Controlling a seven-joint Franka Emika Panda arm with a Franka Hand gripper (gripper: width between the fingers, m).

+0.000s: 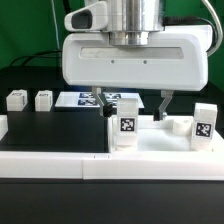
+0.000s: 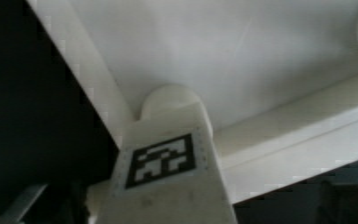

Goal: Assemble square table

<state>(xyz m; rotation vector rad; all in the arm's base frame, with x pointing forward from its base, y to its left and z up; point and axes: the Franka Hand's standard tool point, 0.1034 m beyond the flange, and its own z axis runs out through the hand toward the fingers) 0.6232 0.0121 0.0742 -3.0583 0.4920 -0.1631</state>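
The white square tabletop (image 1: 160,148) lies at the front, on the exterior view's right. One white tag-marked leg (image 1: 127,124) stands upright on it. My gripper (image 1: 134,107) hangs open just above this leg, one finger (image 1: 103,106) on each side and neither touching it. In the wrist view the same leg (image 2: 163,165) rises close to the camera over the tabletop's (image 2: 247,70) rimmed surface. A second leg (image 1: 204,125) stands upright on the tabletop at the exterior view's right. Two more legs (image 1: 16,99) (image 1: 43,99) sit on the black table at the back left.
The marker board (image 1: 82,98) lies flat behind the gripper. A long low white border wall (image 1: 45,166) runs along the front on the exterior view's left. A low white stub (image 1: 180,127) stands between the two upright legs.
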